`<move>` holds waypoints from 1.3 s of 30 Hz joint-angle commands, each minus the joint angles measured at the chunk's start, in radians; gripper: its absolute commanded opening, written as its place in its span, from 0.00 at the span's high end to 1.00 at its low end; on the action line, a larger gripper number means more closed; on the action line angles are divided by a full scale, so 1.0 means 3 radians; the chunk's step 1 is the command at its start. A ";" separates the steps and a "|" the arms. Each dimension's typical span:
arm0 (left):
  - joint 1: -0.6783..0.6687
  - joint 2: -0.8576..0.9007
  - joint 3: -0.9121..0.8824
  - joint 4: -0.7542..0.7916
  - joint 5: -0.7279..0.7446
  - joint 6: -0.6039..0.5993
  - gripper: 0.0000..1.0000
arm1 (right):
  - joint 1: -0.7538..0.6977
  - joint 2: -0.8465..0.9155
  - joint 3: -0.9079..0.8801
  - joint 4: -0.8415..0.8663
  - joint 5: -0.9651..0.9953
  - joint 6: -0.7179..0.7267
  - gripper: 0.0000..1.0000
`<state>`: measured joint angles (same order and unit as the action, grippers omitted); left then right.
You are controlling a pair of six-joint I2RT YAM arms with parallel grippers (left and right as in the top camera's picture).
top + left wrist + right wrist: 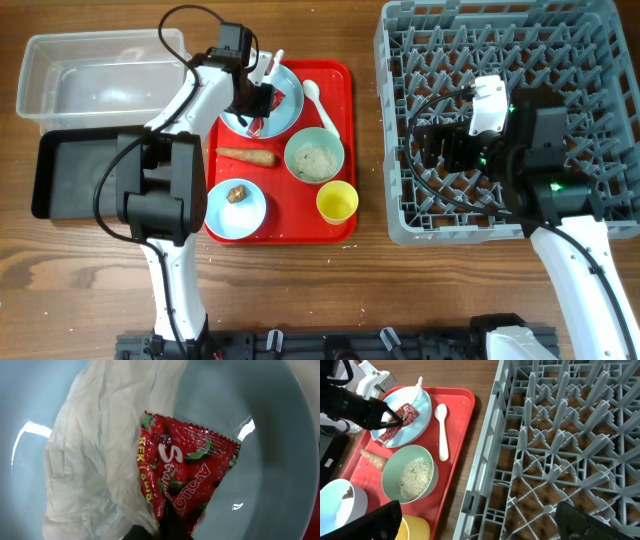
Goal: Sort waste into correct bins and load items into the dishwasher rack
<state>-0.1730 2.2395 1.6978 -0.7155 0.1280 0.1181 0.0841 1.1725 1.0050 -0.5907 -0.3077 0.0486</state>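
The left gripper (pixel 395 419) is pinched shut on an edge of the red snack wrapper (pixel 185 475), which lies on the pale blue plate (pixel 280 460) touching the crumpled white scrap (pixel 95 460); the thin edge grip probably serves to lift the foil and scrap together. The plate sits on the red tray (pixel 340 85), with the clear tub (pixel 90 75) and black tray (pixel 70 175) near on its left for the drop. Farther off, the right gripper (pixel 480 522) hangs wide open and empty over the dishwasher rack (pixel 600 60), seemingly parked clear.
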 commanded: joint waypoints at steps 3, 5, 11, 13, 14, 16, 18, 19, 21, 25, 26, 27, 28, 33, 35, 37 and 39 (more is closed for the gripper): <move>0.0080 -0.0398 0.0600 -0.0310 0.0029 -0.0524 0.96 | -0.0001 0.0008 0.0053 0.0020 -0.0047 0.0014 0.00; 0.0168 -0.0598 0.0805 -0.0455 0.0028 -0.0599 0.96 | -0.0001 0.0008 0.0053 0.0020 -0.0047 0.0014 0.00; 0.0776 -0.0867 0.0843 -0.0551 -0.0201 -0.0596 0.96 | -0.0001 0.0008 0.0053 0.0023 -0.0048 0.0017 0.00; 0.0982 -0.0785 0.0842 -0.0546 -0.0240 -0.0595 0.96 | -0.0001 0.0008 0.0053 0.0022 -0.0048 0.0019 0.00; 0.1080 -0.0722 0.0842 -0.0526 -0.0252 -0.0595 0.96 | -0.0001 0.0008 0.0053 0.0018 -0.0050 0.0022 0.00; 0.1231 -0.0593 0.0842 -0.0525 -0.0257 -0.0595 0.96 | -0.0001 0.0008 0.0053 0.0008 -0.0050 0.0020 0.00; 0.1336 -0.0448 0.0841 -0.0525 -0.0257 -0.0595 0.96 | -0.0001 0.0008 0.0053 0.0008 -0.0050 0.0020 0.00; 0.1381 -0.0376 0.0841 -0.0525 -0.0257 -0.0595 0.96 | -0.0001 0.0008 0.0053 0.0009 -0.0050 0.0020 0.00; 0.1441 -0.0253 0.0841 -0.0524 -0.0257 -0.0596 0.85 | -0.0001 0.0008 0.0053 0.0008 -0.0050 0.0022 0.00; 0.1453 -0.0249 0.0841 -0.0580 -0.0225 -0.0596 0.00 | -0.0001 0.0008 0.0053 0.0005 -0.0050 0.0023 0.00; 0.1450 -0.0286 0.0844 -0.0581 -0.0219 -0.0596 0.00 | -0.0001 0.0008 0.0053 0.0009 -0.0050 0.0023 0.00; 0.1450 -0.0336 0.0844 -0.0581 -0.0220 -0.0596 0.00 | -0.0001 0.0008 0.0053 0.0009 -0.0050 0.0022 0.00; 0.1443 -0.0415 0.0844 -0.0584 -0.0219 -0.0596 0.00 | -0.0001 0.0008 0.0053 0.0009 -0.0050 0.0022 0.00; 0.1387 -0.0930 0.0844 -0.0765 0.0090 -0.0615 0.00 | -0.0001 0.0008 0.0053 0.0009 -0.0050 0.0022 0.00; 0.1329 -0.1139 0.0844 -0.0960 0.0266 -0.0754 0.00 | -0.0001 0.0008 0.0053 0.0008 -0.0050 0.0022 0.00; 0.1209 -0.1292 0.0843 -0.1233 0.0486 -0.0978 0.00 | -0.0001 0.0008 0.0053 0.0005 -0.0051 0.0020 0.00; 0.1030 -0.1319 0.0843 -0.1535 0.0506 -0.1044 0.00 | -0.0001 0.0008 0.0053 0.0006 -0.0051 0.0022 0.00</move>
<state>0.2092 1.8767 1.9511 -1.0931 0.1890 -0.1192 0.0841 1.1725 1.0050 -0.5907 -0.3077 0.0486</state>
